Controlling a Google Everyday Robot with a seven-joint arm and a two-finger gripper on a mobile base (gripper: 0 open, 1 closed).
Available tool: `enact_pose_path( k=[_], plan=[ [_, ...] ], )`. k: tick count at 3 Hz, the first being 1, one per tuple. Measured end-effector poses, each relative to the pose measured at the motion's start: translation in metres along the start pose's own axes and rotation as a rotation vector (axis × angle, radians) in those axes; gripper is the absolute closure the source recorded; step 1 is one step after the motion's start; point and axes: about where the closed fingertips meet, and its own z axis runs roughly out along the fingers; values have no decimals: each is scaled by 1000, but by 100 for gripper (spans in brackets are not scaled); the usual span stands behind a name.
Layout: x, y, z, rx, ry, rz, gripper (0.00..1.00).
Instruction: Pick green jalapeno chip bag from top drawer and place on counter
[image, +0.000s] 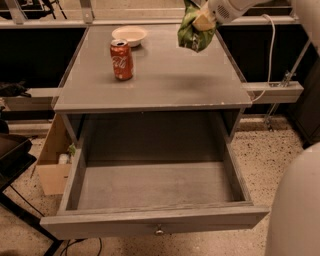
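The green jalapeno chip bag (193, 31) hangs in the air above the far right part of the counter (165, 75), crumpled and tilted. My gripper (204, 20) is at the top of the view, shut on the bag's upper part, with the white arm reaching in from the upper right. The top drawer (150, 220) is pulled fully open below the counter; its grey inside holds nothing, and its small round metal knob (159, 231) shows at front centre.
A red soda can (122, 59) stands on the counter's left half, with a white bowl (129, 35) behind it. A tan cardboard box (52, 160) sits on the floor left of the drawer. A white robot part (297, 205) fills the lower right corner.
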Motion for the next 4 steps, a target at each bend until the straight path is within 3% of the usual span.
enact_pose_path(
  k=[1, 3, 4],
  plan=[
    [59, 15, 48, -31, 54, 71, 100],
    [67, 19, 56, -38, 62, 78, 53],
    [67, 19, 56, -38, 62, 78, 23]
  ],
)
